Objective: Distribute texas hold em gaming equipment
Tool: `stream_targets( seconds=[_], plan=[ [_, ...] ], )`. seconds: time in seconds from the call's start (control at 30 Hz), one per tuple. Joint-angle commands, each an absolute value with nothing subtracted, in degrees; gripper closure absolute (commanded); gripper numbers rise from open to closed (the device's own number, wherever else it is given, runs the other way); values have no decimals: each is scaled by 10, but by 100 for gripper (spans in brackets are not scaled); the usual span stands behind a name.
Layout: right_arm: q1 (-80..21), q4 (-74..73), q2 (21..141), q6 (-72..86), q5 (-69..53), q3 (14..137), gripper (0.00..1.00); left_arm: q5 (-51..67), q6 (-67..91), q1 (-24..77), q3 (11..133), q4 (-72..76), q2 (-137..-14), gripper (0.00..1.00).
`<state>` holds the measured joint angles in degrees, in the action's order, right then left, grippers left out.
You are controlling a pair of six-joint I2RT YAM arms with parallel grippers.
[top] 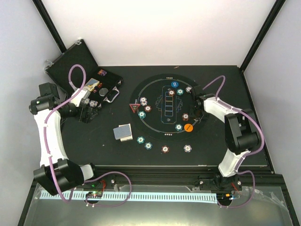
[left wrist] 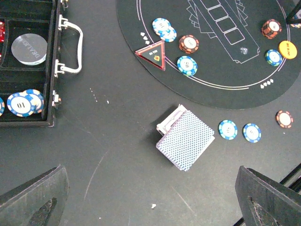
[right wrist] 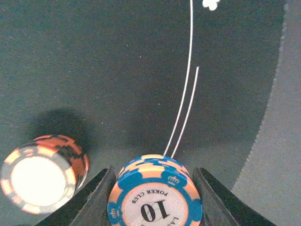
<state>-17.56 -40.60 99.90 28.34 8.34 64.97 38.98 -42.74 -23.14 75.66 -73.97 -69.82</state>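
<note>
My right gripper [right wrist: 154, 188] is shut on a short stack of blue "10" poker chips [right wrist: 155, 193], held low over the round black mat [right wrist: 141, 70]. A brown-red chip stack [right wrist: 42, 174] stands just left of it. In the top view this gripper [top: 193, 114] is at the mat's right side, above the orange disc [top: 188, 127]. My left gripper [left wrist: 150, 197] hangs open and empty over bare table. A little ahead of it lies the deck of grey-blue-backed playing cards [left wrist: 186, 139]. The red triangle marker [left wrist: 153, 54] sits on the mat's left edge.
The open black case [top: 75, 66] lies at the back left, with blue chips [left wrist: 23, 102] and a clear disc [left wrist: 29, 48] in its slots. Several chips dot the mat, and several more [top: 165, 149] sit on the table in front of it.
</note>
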Motion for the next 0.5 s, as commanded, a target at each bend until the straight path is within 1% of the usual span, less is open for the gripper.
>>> stream_targets(
  seconds=[0.0, 0.13, 0.17, 0.27, 0.4, 0.47],
  plan=[
    [-172, -372, 1029, 271, 70, 670, 63, 383, -454, -225, 757, -745, -696, 1],
    [-171, -367, 1046, 270, 70, 670, 61, 386, -472, -219, 755, -751, -693, 1],
    [-171, -366, 1046, 270, 71, 668, 59, 385, -480, -217, 755, -753, -693, 1],
    [-171, -370, 1044, 269, 81, 665, 44, 384, -509, -214, 752, -758, -698, 1],
    [-171, -380, 1025, 271, 93, 665, 35, 387, -565, -194, 747, -780, -709, 1],
    [-171, -386, 1004, 273, 90, 667, 32, 391, -600, -180, 735, -791, -711, 1]
  ],
)
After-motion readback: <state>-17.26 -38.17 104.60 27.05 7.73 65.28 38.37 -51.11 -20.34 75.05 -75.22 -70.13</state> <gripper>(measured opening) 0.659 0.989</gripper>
